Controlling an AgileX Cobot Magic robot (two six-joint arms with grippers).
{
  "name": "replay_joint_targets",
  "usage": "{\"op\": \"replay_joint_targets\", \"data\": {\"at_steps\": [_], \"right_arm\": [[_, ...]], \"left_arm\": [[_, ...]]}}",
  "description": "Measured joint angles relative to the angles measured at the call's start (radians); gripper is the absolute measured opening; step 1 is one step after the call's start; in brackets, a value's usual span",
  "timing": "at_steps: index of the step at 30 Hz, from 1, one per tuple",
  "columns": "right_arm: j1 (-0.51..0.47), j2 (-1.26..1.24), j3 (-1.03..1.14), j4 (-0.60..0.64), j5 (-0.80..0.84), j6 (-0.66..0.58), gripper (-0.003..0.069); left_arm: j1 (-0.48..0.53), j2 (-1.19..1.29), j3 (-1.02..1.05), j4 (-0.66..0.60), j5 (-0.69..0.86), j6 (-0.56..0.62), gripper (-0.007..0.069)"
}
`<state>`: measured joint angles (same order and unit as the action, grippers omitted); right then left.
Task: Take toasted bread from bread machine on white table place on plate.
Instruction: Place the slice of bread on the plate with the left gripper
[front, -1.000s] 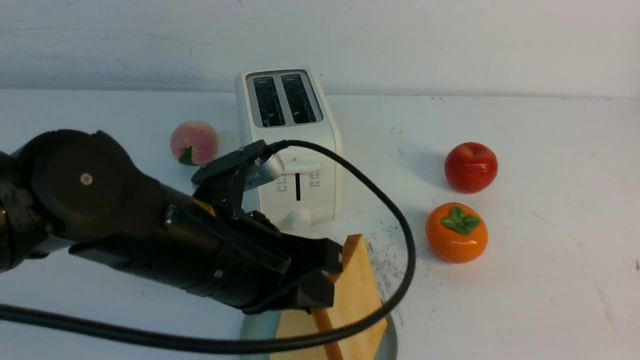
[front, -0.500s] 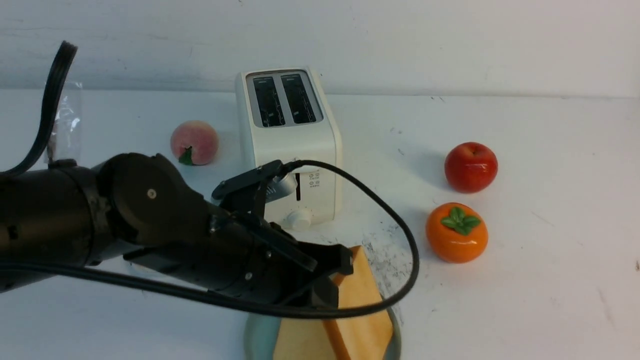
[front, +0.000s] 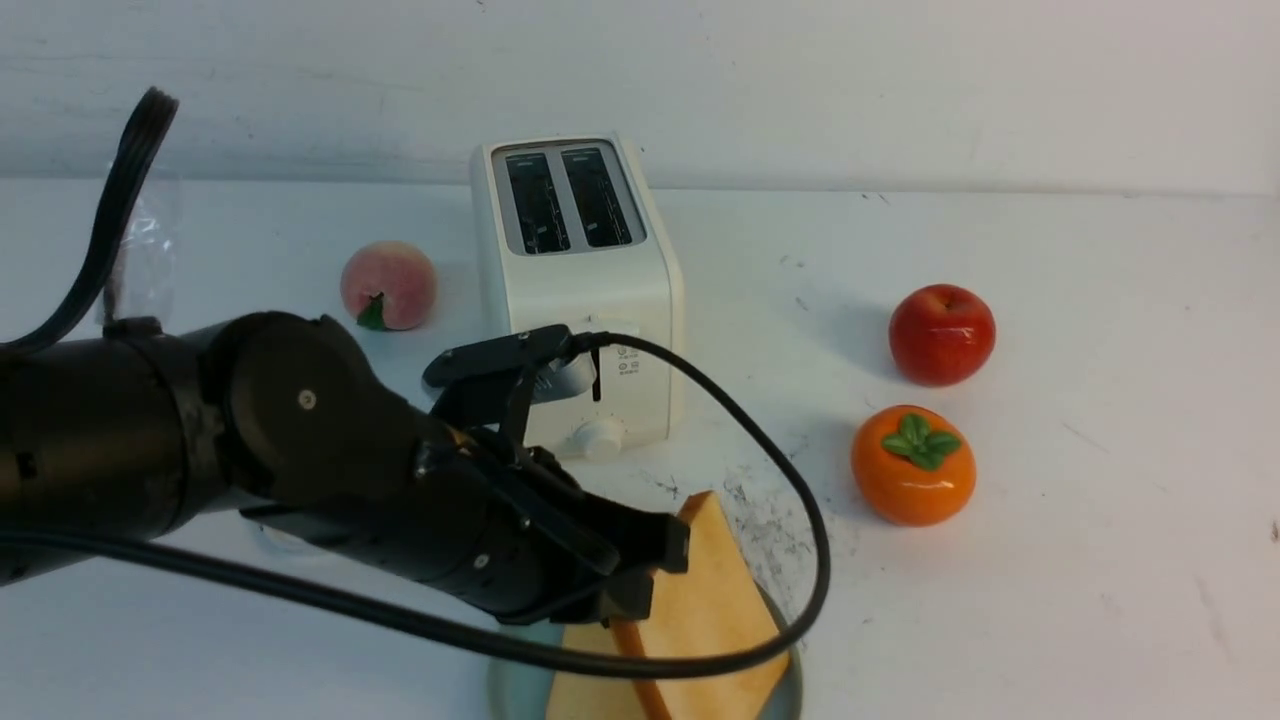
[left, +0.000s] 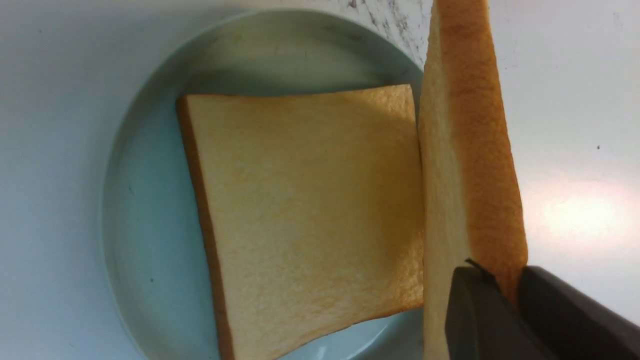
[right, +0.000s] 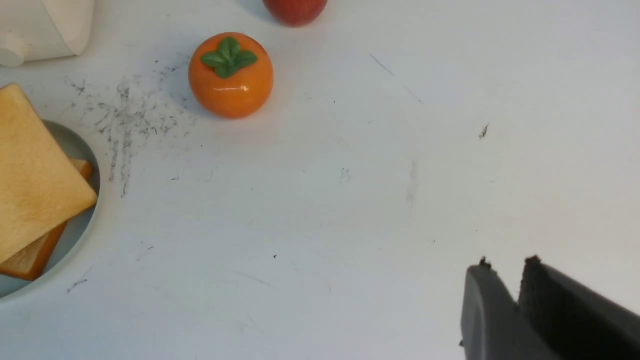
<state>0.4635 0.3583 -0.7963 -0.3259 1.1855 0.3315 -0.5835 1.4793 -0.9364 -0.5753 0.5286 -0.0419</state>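
Observation:
The bread machine (front: 575, 290) stands on the white table (front: 1100, 350) with both slots empty. The pale blue-green plate (left: 150, 150) lies in front of it, and its rim shows at the bottom of the front view (front: 790, 665). One slice of toasted bread (left: 310, 210) lies flat in the plate. My left gripper (left: 510, 285) is shut on the crust edge of the second slice (left: 470, 150), also seen in the front view (front: 710, 600). It holds that slice tilted over the plate's right side, above the flat slice. My right gripper (right: 505, 265) is partly open and empty over bare table, out of the front view.
A peach (front: 388, 285) lies left of the toaster. A red apple (front: 942, 333) and an orange persimmon (front: 913, 465) lie to its right. The left arm's black cable (front: 790, 480) loops in front of the toaster. Dark scuffs (front: 770, 520) mark the table beside the plate.
My left arm has swung and come down a little with the slice. The slice now sits lower and leans flatter over the plate. The right gripper's earlier state is not shown.

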Motion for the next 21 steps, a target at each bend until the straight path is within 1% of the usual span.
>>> {"op": "replay_joint_targets", "data": {"at_steps": [6,9,10,18,21], "right_arm": [[0.0,0.0,0.0,0.004,0.0,0.0,0.0117],[0.0,0.0,0.0,0.007,0.0,0.0,0.0117],[0.0,0.0,0.0,0.007,0.0,0.0,0.0117],[0.0,0.0,0.0,0.007,0.0,0.0,0.012],[0.0,0.0,0.0,0.007,0.0,0.0,0.0122]], "left_arm": [[0.0,0.0,0.0,0.02,0.0,0.0,0.0085],[0.0,0.0,0.0,0.033,0.0,0.0,0.0128],[0.0,0.0,0.0,0.033,0.0,0.0,0.0131],[0.0,0.0,0.0,0.065,0.0,0.0,0.03],[0.0,0.0,0.0,0.087,0.008,0.0,0.032]]}}
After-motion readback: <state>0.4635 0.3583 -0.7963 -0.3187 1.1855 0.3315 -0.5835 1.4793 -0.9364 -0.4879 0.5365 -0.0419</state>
